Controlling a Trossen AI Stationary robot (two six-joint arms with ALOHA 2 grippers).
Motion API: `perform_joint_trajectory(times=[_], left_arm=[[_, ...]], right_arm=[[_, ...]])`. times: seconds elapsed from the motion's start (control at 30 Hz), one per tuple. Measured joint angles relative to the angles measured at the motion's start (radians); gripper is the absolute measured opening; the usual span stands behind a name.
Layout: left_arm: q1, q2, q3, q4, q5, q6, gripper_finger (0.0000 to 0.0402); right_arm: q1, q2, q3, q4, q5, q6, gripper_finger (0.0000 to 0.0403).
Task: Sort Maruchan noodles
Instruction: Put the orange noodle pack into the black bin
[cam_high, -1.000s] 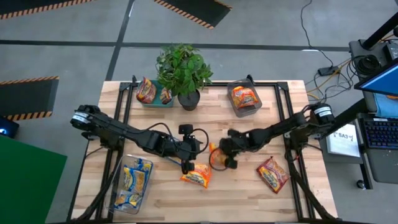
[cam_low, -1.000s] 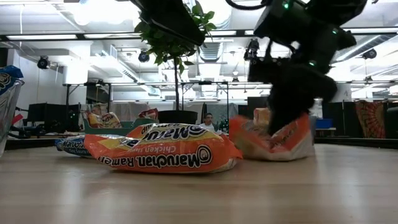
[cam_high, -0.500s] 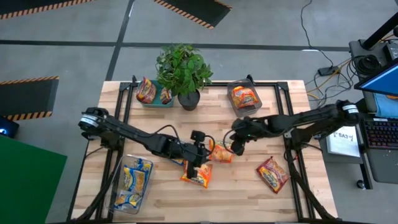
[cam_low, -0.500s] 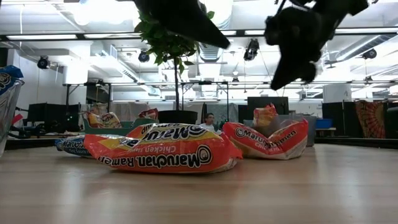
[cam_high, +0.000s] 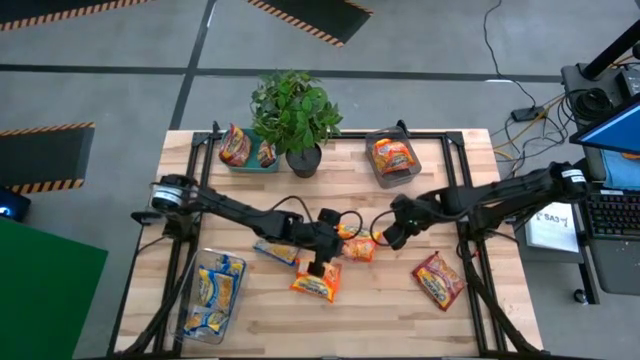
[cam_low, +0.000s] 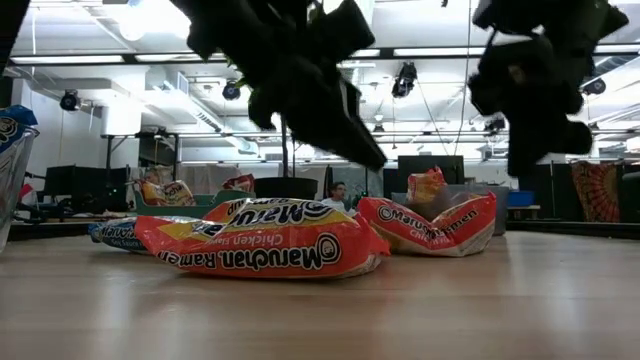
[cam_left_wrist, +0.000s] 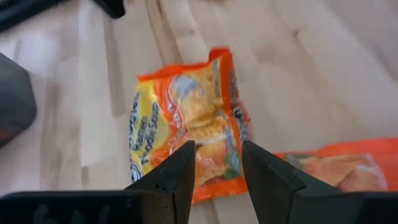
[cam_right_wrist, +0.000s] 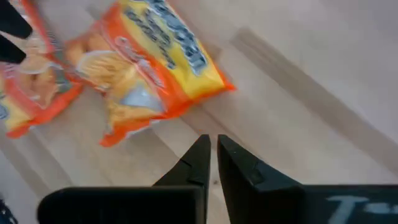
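Note:
Two orange Maruchan noodles packets lie flat mid-table: one between both grippers, one nearer the front edge. A blue packet lies under my left arm and a red one at the front right. My left gripper hangs open just above the middle orange packet, tilted down, with a finger over each side of its near end and clear of it. My right gripper is shut and holds nothing, raised to the right of that packet.
A potted plant stands at the far edge. Beside it are a teal tray with red packets and a clear tub with an orange packet. A clear tub at the front left holds blue-and-yellow packets.
The middle orange packet stood tipped up under my right gripper and now lies flat on the table. My right gripper has risen, rolled and drawn back toward the table's right edge. My left gripper has come down and toward the right, over that packet.

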Motion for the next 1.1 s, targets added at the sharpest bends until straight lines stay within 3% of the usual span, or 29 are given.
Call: perform_joint_trajectory(times=[0.13, 0.4, 0.67, 0.87, 1.1], left_arm=[[0.018, 0.031, 0.0, 0.017, 0.007, 0.0, 0.0094], [0.048, 0.099, 0.004, 0.052, 0.032, 0.0, 0.0052], [0.071, 0.123, 0.005, 0.021, 0.051, -0.019, 0.0037], [0.077, 0.129, 0.003, 0.02, 0.066, -0.027, 0.0037], [0.082, 0.13, 0.003, 0.019, 0.069, -0.038, 0.0037]], right_arm=[[0.0, -0.003, -0.073, 0.089, -0.01, 0.073, 0.0061], [-0.003, -0.003, -0.205, 0.376, -0.017, 0.168, 0.0186], [-0.004, 0.027, -0.273, 0.488, 0.015, 0.2, 0.0291], [-0.007, 0.081, -0.275, 0.557, 0.028, 0.18, 0.0333], [-0.007, 0.207, -0.275, 0.764, 0.02, 0.135, 0.0341]])
